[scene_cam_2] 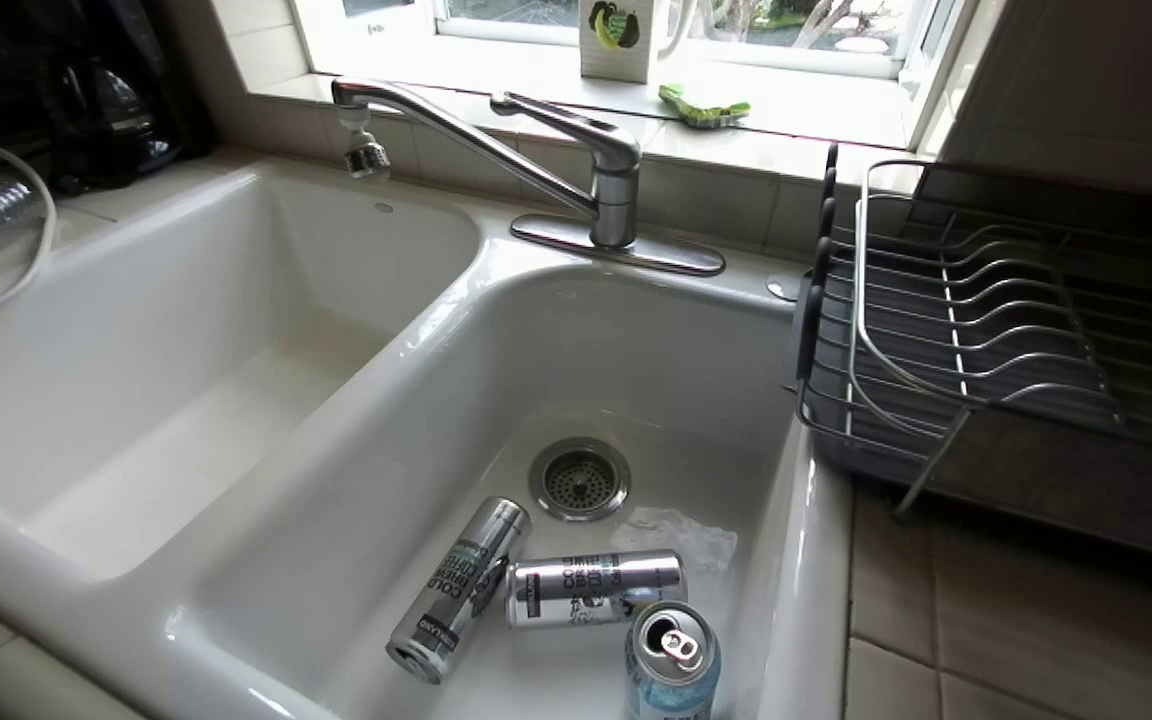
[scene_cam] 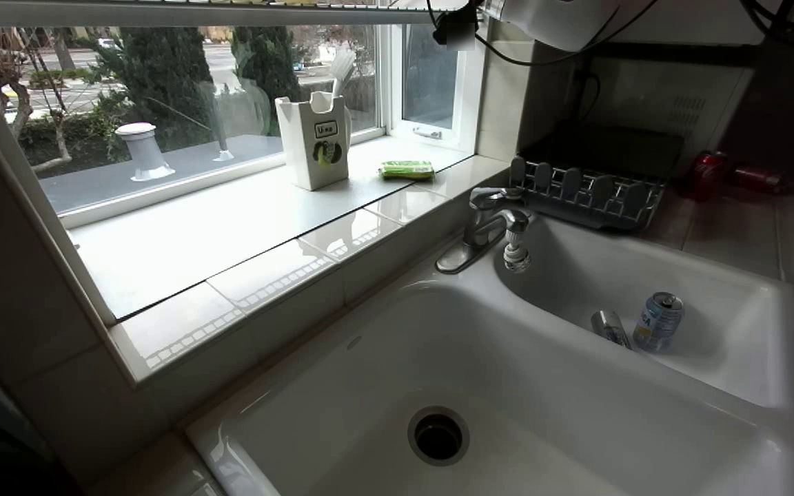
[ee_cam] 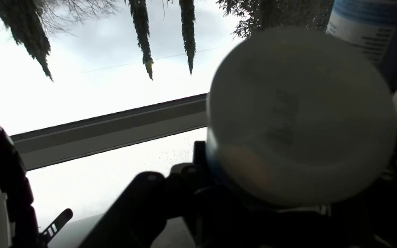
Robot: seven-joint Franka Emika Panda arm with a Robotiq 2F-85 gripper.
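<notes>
In the wrist view, which stands upside down, my gripper (ee_cam: 298,151) is around a container with a round whitish end (ee_cam: 302,113) and a blue side. A dark finger presses its left side; the finger on its right is mostly lost in shadow. The container's end faces the camera, so its full shape is hidden. A blue and white labelled bottle (ee_cam: 364,31) stands just beyond it at the upper right. A window frame (ee_cam: 115,127) lies behind to the left. The gripper and the container do not show clearly in either exterior view.
A double white sink (scene_cam: 548,337) holds a standing can (scene_cam_2: 673,670) and two lying silver cans (scene_cam_2: 461,590). A faucet (scene_cam_2: 616,190) rises behind it. A dish rack (scene_cam_2: 986,330) stands beside it. A white pitcher (scene_cam: 314,145) and green packet (scene_cam: 406,169) sit on the sill.
</notes>
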